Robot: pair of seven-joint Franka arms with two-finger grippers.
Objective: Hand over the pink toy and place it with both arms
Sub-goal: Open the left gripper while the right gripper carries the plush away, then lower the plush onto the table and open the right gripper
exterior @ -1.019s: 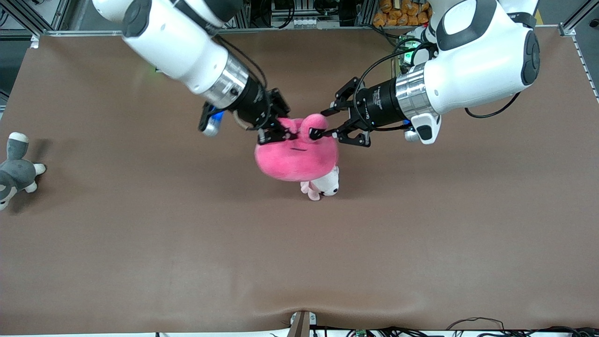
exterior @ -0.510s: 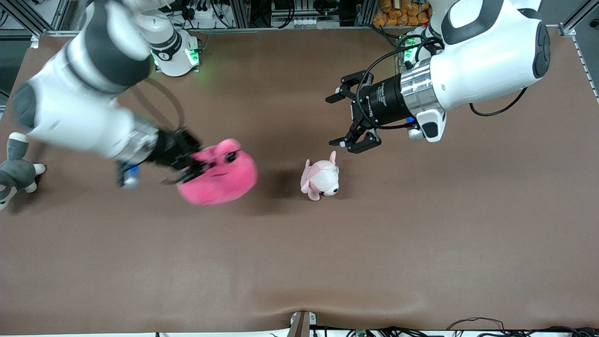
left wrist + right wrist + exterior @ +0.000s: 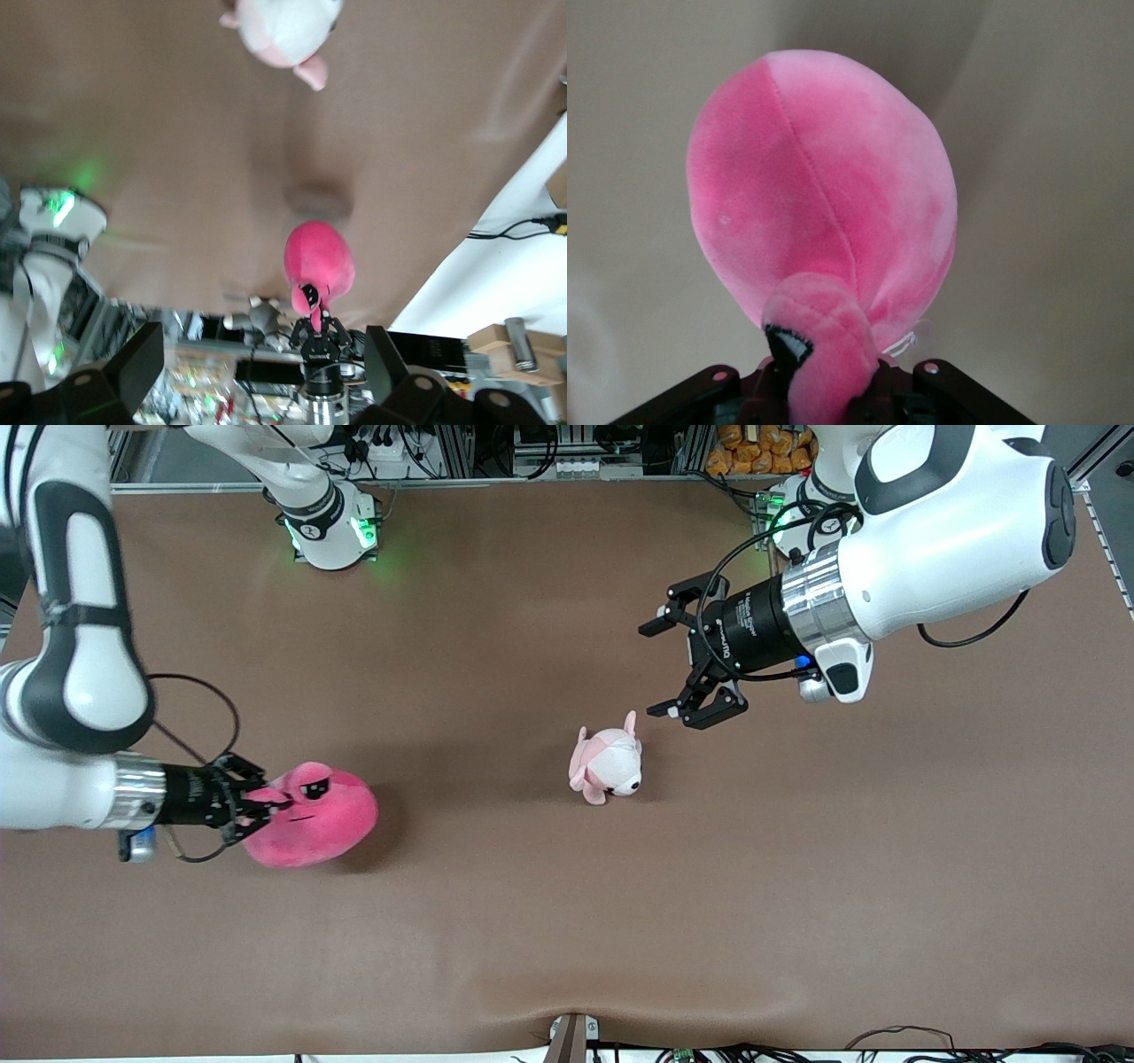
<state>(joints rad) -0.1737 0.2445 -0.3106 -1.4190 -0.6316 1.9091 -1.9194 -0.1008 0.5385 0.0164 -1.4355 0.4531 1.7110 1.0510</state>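
1. The right gripper (image 3: 252, 804) is clamped on one bulging eye stalk of the pink toy (image 3: 314, 817); a soft blob offers little else to pinch, so the protruding part is taken.
2. The pink toy is carried out at the right arm's end of the table (image 3: 567, 921). In the right wrist view the toy (image 3: 824, 208) hangs from the pinch with its body drooping toward the surface; whether it touches the cloth cannot be told.
3. The left gripper (image 3: 687, 657) is spread wide and holds nothing, hovering high over the table; it is judged to be waiting, its share done.
4. The toy appears to be in the right arm alone, so only the setting down is judged to remain.
5. The puppy plush lies near the table's middle, well apart from the toy, and is left untouched.
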